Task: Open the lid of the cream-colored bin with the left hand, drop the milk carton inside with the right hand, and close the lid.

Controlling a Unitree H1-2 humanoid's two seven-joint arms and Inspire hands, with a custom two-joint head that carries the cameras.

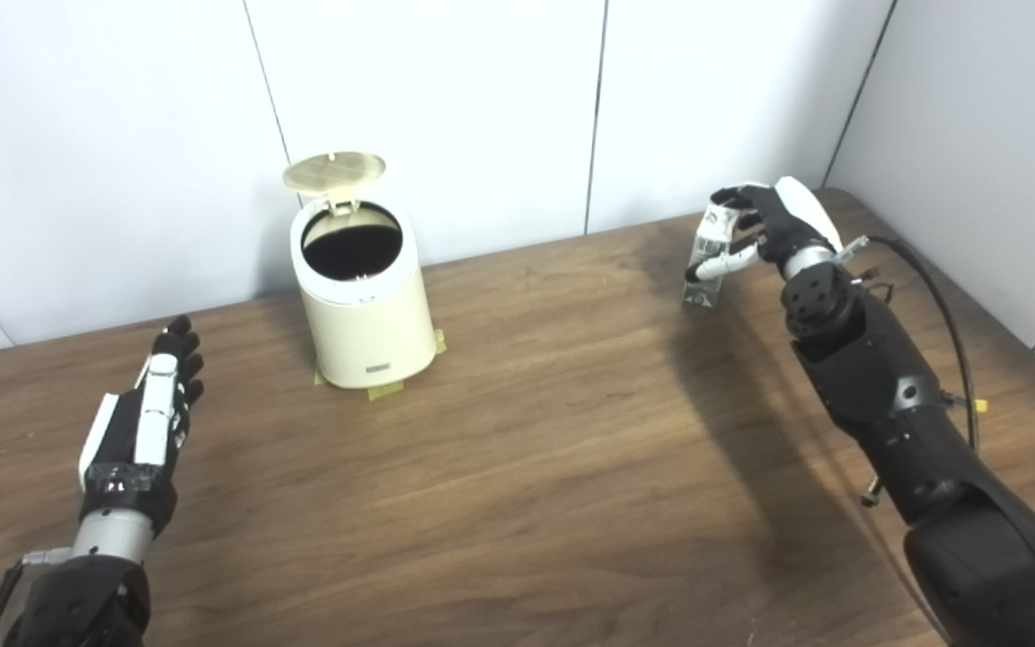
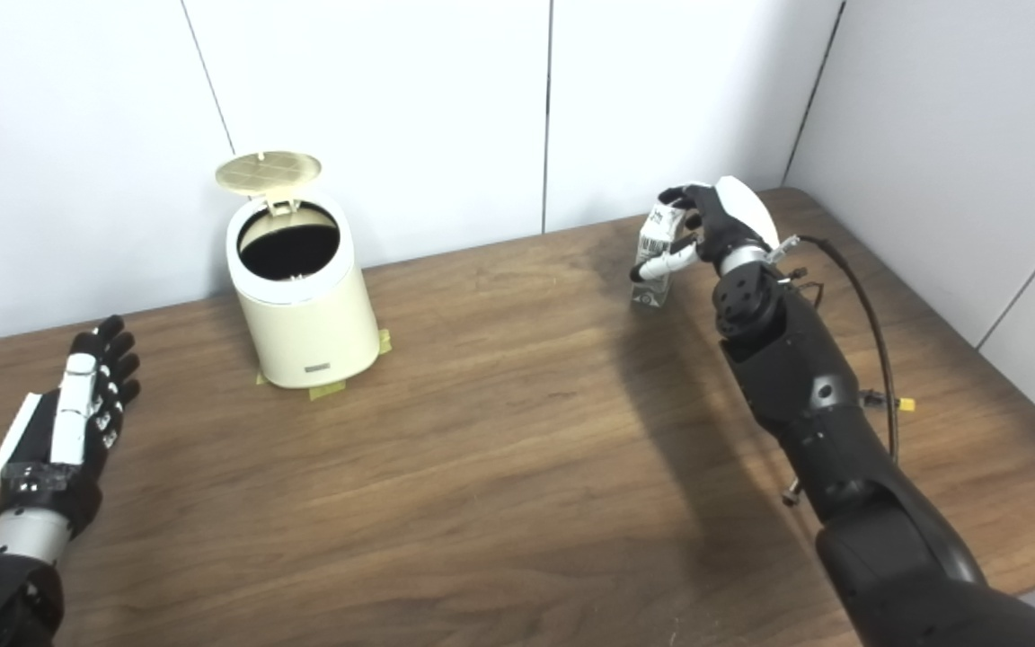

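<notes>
The cream-colored bin (image 1: 365, 319) stands at the back left of the table, its round lid (image 1: 334, 171) tipped up and the dark inside showing. At the back right, my right hand (image 1: 765, 229) is closing on the small milk carton (image 1: 711, 256), whose base sits at or just above the tabletop. My left hand (image 1: 154, 404) is held open and upright above the table's left side, well short of the bin and holding nothing.
Yellow tape patches (image 1: 384, 390) mark the bin's foot. A black cable (image 1: 935, 296) loops beside the right forearm. The wooden table (image 1: 526, 467) ends at white wall panels behind and to the right.
</notes>
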